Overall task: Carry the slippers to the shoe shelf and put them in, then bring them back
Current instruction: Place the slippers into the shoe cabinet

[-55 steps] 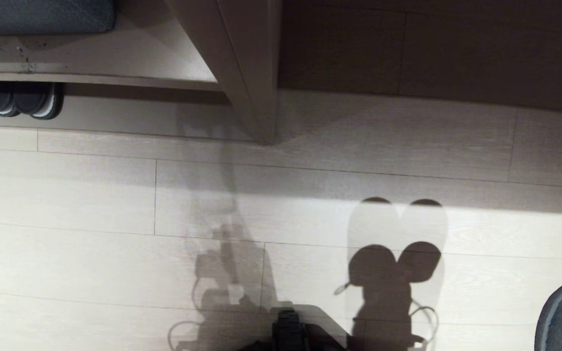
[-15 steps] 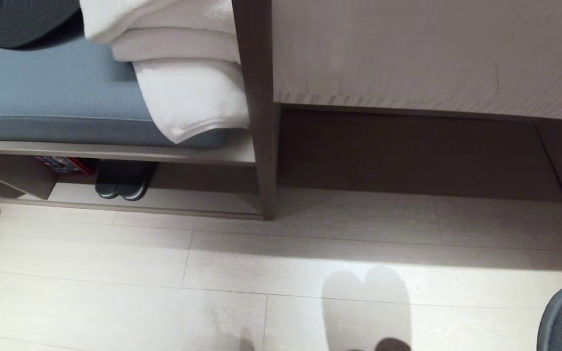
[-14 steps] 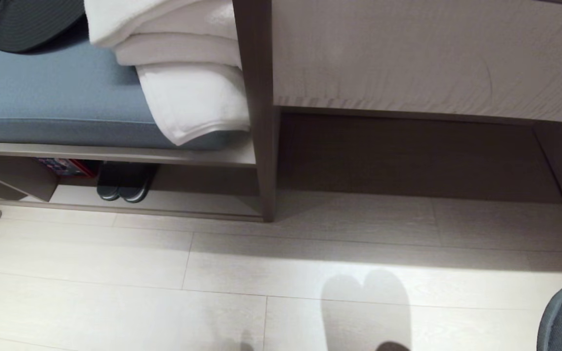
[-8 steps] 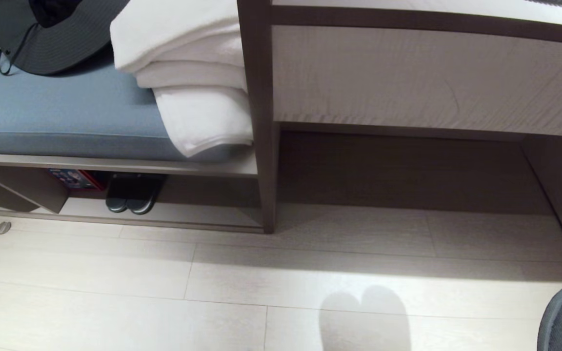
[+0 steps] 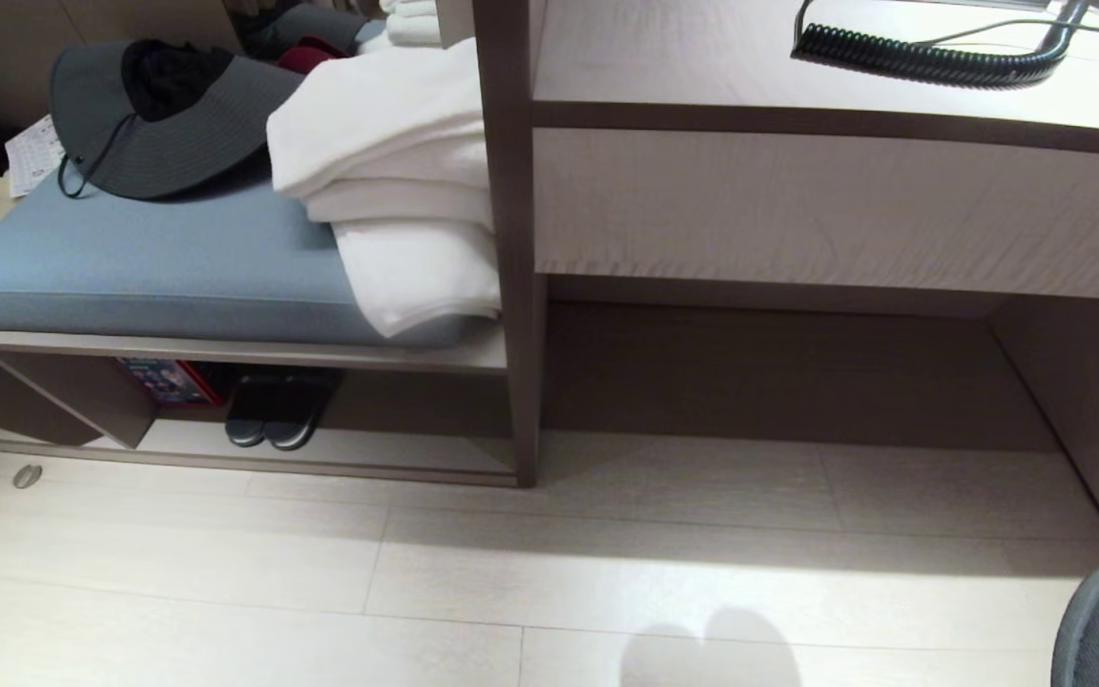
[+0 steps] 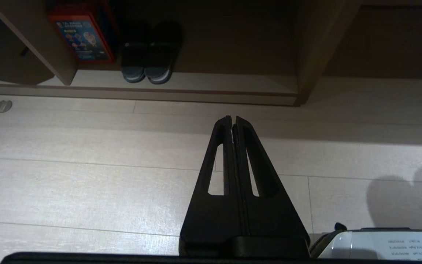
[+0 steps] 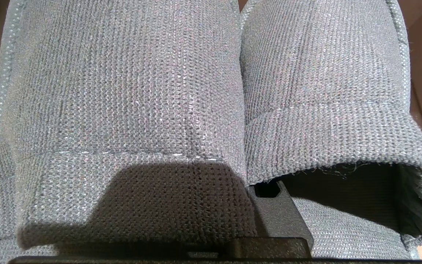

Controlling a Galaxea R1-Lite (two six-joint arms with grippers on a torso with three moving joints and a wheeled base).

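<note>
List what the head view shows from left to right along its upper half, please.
Hat → folded towels → upright panel → desk front → coiled cord. The hat and the towels lie on the blue cushion.

No text in any view resolves into readable words. A red and blue printed box [image 6: 82,35] inside the beige wood-grain shoe shelf [image 6: 181,93], well ahead of the pressed-together jaws of the left gripper [image 6: 233,119], bears a pale line of lettering across its top, too small to read. A white label [image 6: 410,245] on the robot body beside the gripper base carries small inverted print, likewise illegible. A white printed sheet [image 5: 31,162] beside the grey brimmed hat [image 5: 163,119] shows indistinct marks only.
</note>
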